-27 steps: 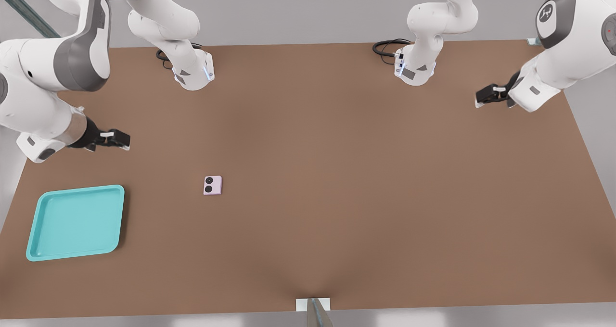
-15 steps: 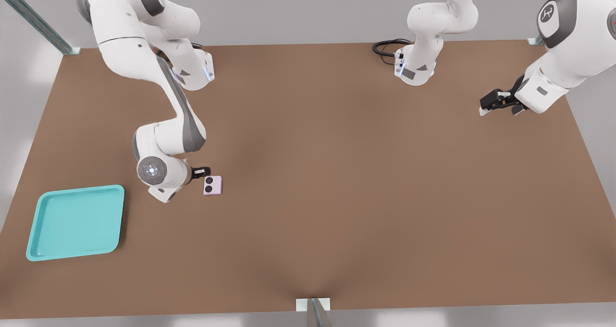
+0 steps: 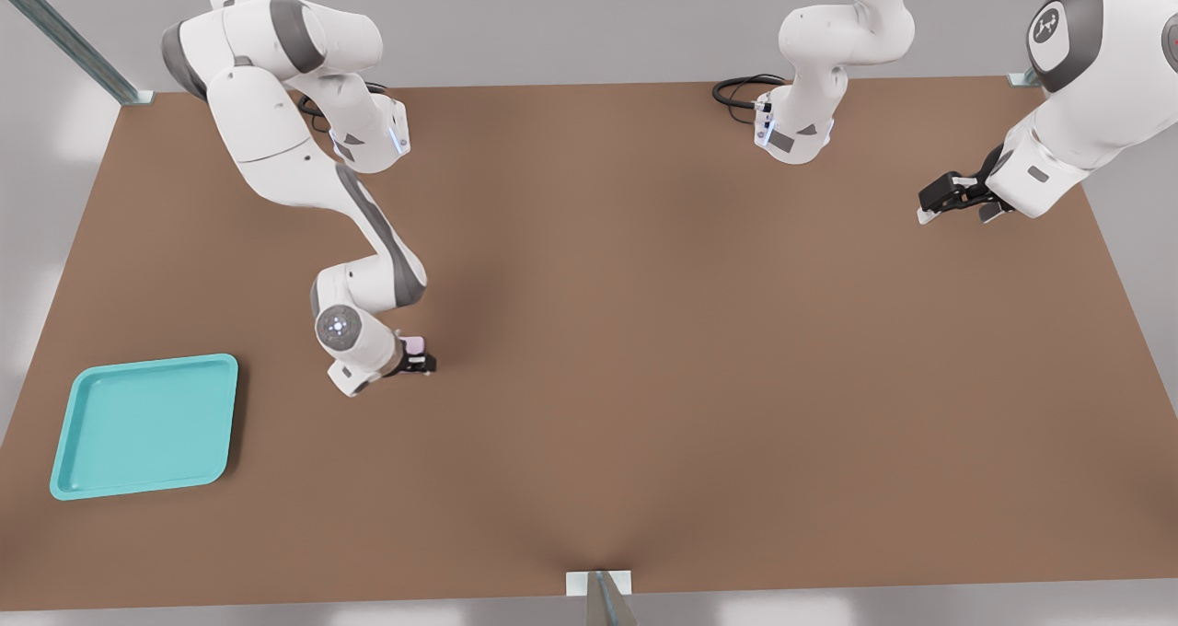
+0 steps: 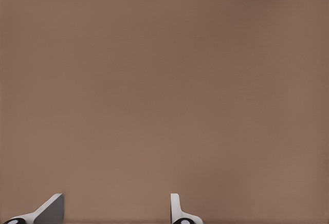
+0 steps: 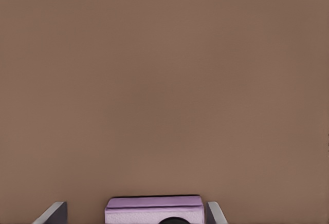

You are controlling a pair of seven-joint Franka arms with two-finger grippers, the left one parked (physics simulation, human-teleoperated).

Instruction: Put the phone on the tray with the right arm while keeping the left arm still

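The turquoise tray (image 3: 143,425) lies flat on the brown desk (image 3: 699,350). Well to its right in the front view, the right arm's tool (image 3: 416,361) sits low over the pink phone (image 5: 153,208), fingers (image 5: 53,212) spread, one on each side with small gaps.

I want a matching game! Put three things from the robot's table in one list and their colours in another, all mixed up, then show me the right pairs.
Things:
1. phone
2. tray
3. table

Colours:
A. brown
B. pale pink
C. turquoise

Right pairs: 1-B, 2-C, 3-A.

The gripper sits low over the phone, with one finger on each side of it, and the tray lies apart toward the front view's left.
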